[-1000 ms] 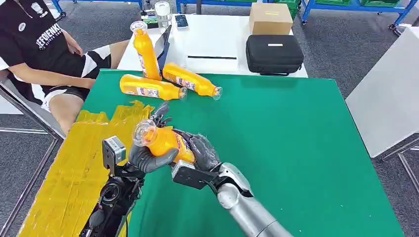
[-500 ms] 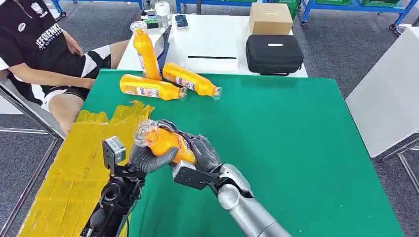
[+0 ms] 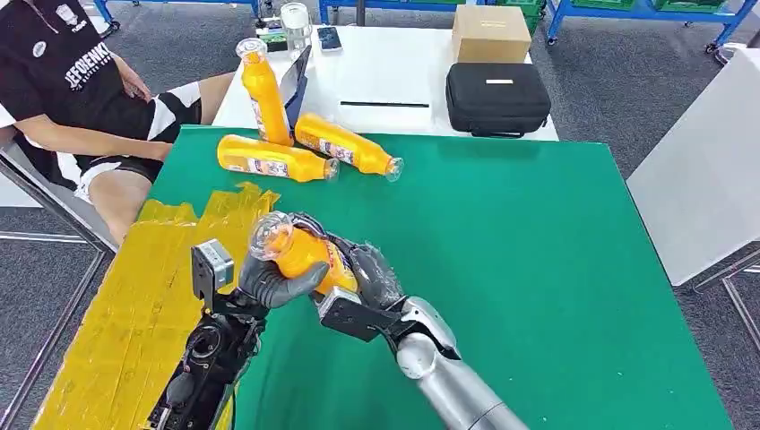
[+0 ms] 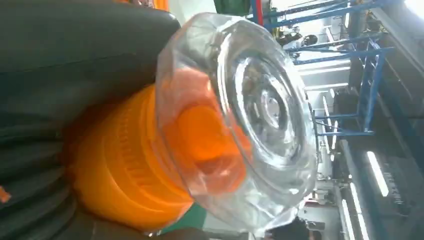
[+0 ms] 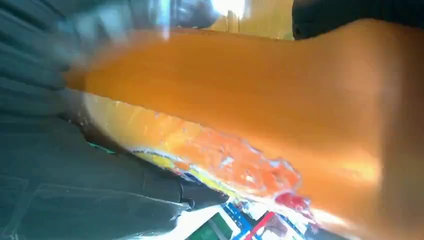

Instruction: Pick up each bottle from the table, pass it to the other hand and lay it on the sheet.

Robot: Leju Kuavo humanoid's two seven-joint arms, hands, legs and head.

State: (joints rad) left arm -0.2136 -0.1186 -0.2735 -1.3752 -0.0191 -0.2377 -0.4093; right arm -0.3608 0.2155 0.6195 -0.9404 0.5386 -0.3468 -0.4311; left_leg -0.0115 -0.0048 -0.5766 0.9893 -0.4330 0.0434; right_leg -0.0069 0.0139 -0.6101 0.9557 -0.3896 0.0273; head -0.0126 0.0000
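An orange bottle (image 3: 303,253) with a clear cap is held above the green table (image 3: 538,269), cap toward the yellow sheet (image 3: 125,296). My left hand (image 3: 273,285) grips its neck just below the cap. My right hand (image 3: 372,273) wraps the labelled body. In the left wrist view the clear cap (image 4: 250,115) looms close, with dark fingers (image 4: 65,60) behind it. The right wrist view shows the orange body (image 5: 250,100) against that hand's fingers (image 5: 75,175). At the table's far left one bottle (image 3: 263,90) stands upright, and two more (image 3: 273,159) (image 3: 345,143) lie on their sides.
A person (image 3: 72,81) sits at the far left beside the sheet. Behind the green table a white table carries a black case (image 3: 497,94) and a cardboard box (image 3: 490,33). Another white surface (image 3: 708,170) stands at the right.
My left hand's raised fingers have closed around the bottle's neck. Both hands and the bottle have shifted slightly to the right.
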